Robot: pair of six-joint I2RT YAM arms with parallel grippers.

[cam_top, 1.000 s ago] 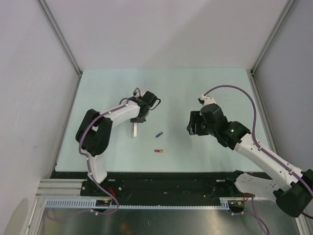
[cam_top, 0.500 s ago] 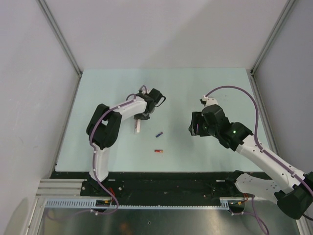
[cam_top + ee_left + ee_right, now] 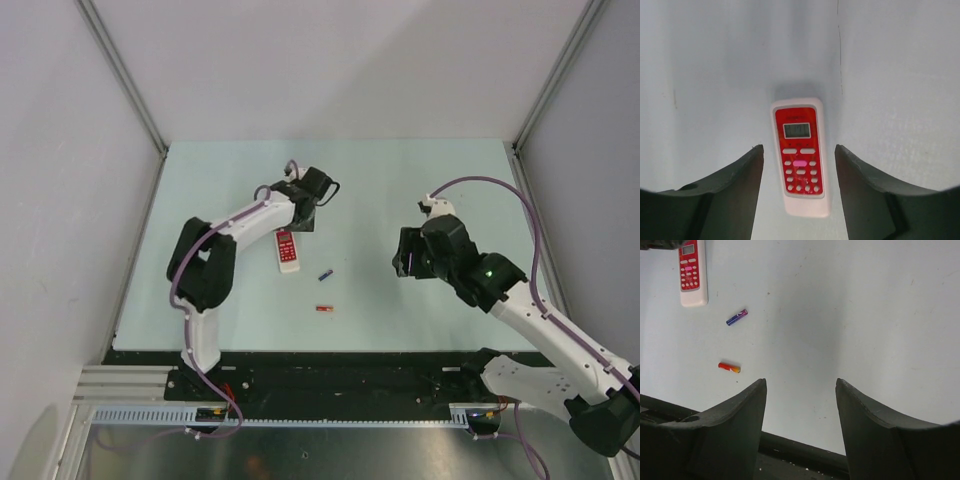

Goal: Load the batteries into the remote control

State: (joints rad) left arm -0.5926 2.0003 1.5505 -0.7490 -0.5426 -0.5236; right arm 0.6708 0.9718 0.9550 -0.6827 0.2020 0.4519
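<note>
The remote control [image 3: 287, 250] lies flat on the pale table with its red button face up. My left gripper [image 3: 297, 220] hovers just above its far end, open, and touches nothing. In the left wrist view the remote control [image 3: 801, 160] sits below and between the spread fingers of that gripper [image 3: 798, 148]. Two batteries lie loose to the right of the remote, a blue-purple one [image 3: 325, 273] and a red one [image 3: 323, 308]. The right wrist view shows them too, blue-purple [image 3: 736, 317] and red [image 3: 729, 367]. My right gripper [image 3: 404, 262] is open and empty, hovering to their right.
The black rail [image 3: 790, 450] runs along the table's near edge, just below the right gripper [image 3: 800, 385]. Grey walls with metal posts [image 3: 125, 80] close in the left, back and right sides of the table [image 3: 400, 180].
The left gripper has opened and let go of the remote, which stood on edge and now lies flat, red face up. It has drawn back slightly. The right arm drifted a little right.
</note>
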